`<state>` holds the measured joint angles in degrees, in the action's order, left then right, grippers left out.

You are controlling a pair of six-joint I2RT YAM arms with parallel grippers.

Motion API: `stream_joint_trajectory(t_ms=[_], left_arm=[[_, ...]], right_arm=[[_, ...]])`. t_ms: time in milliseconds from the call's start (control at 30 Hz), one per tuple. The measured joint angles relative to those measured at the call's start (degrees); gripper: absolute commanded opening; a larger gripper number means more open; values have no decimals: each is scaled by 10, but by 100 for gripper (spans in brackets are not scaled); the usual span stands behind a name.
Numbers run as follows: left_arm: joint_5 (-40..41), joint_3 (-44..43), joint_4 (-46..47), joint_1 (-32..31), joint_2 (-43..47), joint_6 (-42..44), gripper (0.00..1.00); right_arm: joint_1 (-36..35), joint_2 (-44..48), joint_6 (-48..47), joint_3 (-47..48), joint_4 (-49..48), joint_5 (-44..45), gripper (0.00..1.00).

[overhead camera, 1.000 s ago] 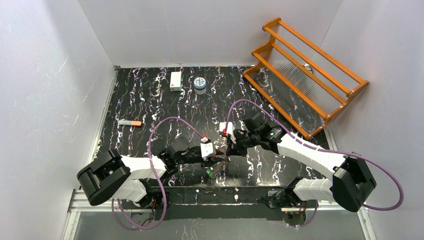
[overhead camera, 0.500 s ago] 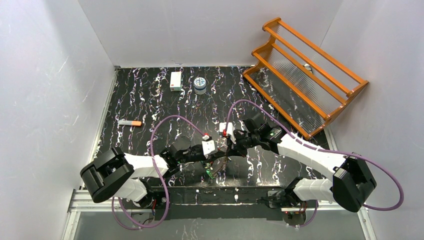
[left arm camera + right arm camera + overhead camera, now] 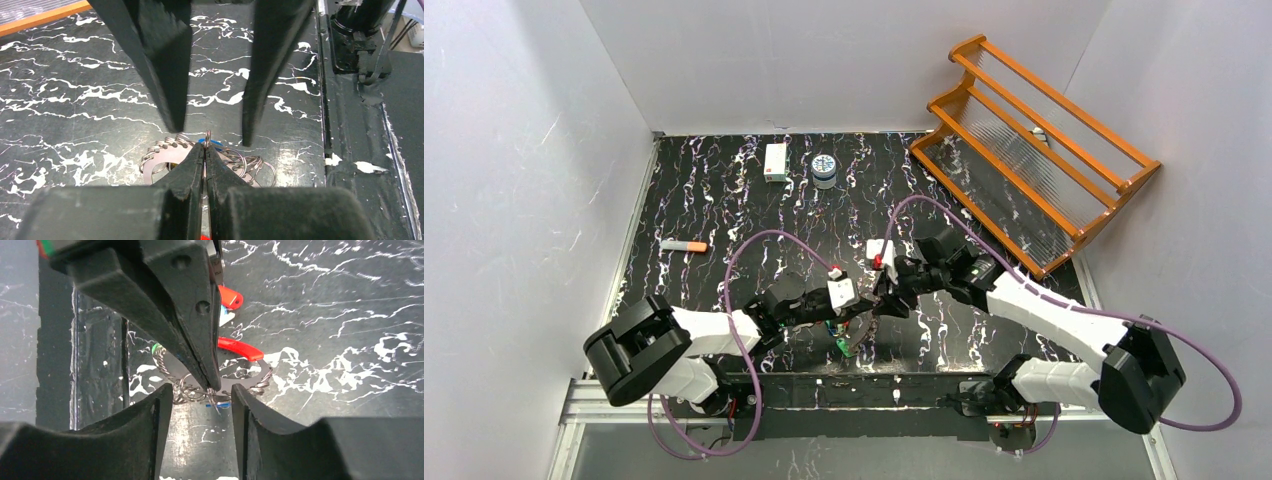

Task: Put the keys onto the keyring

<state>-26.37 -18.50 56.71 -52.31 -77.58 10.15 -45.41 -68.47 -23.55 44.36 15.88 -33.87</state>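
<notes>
My left gripper [image 3: 865, 313] is shut, and its tips [image 3: 206, 146] pinch the edge of a thin silver keyring [image 3: 208, 134] held upright just above the table. My right gripper [image 3: 202, 392] faces it, open, with one finger [image 3: 165, 60] on each side of the left tips and nothing between them but the keyring's edge [image 3: 214, 398]. Under both grippers lies the bunch: a flat metal plate [image 3: 160, 167] hung with several small rings, and keys with red caps [image 3: 240, 349], a green cap [image 3: 156, 347] and a blue one [image 3: 221, 404]. In the top view the keys [image 3: 845, 342] show below the grippers.
A white box [image 3: 775, 161] and a round tin [image 3: 824, 170] stand at the back of the black marbled table. An orange rack [image 3: 1034, 150] leans at the back right. An orange marker [image 3: 686, 245] lies at the left. The table's near edge [image 3: 330, 150] is close.
My left gripper has shut on the keyring. My right gripper, shut a moment ago, has opened and risen slightly.
</notes>
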Motion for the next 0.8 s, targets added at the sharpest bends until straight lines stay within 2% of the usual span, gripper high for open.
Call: stream_joint_trajectory(t_ms=[167,367,500,600,800], left_arm=[[33,4,0,0,17,-13,0],[76,58,75,0,49,-50,0],[94,101,171,0,39,-88,0],[97,115,232,0,19,-112,0],[89,123,278,0,-2,-139,0]], right_arm=[[2,61,35,-35,-73,-5,71],[23,103,80,-82,-142,-31,72],[41,112,100,-103,-183,-54,68],[59,125,113,-127,-212,-78,62],[92,144,131,-162,-273,-138,51]])
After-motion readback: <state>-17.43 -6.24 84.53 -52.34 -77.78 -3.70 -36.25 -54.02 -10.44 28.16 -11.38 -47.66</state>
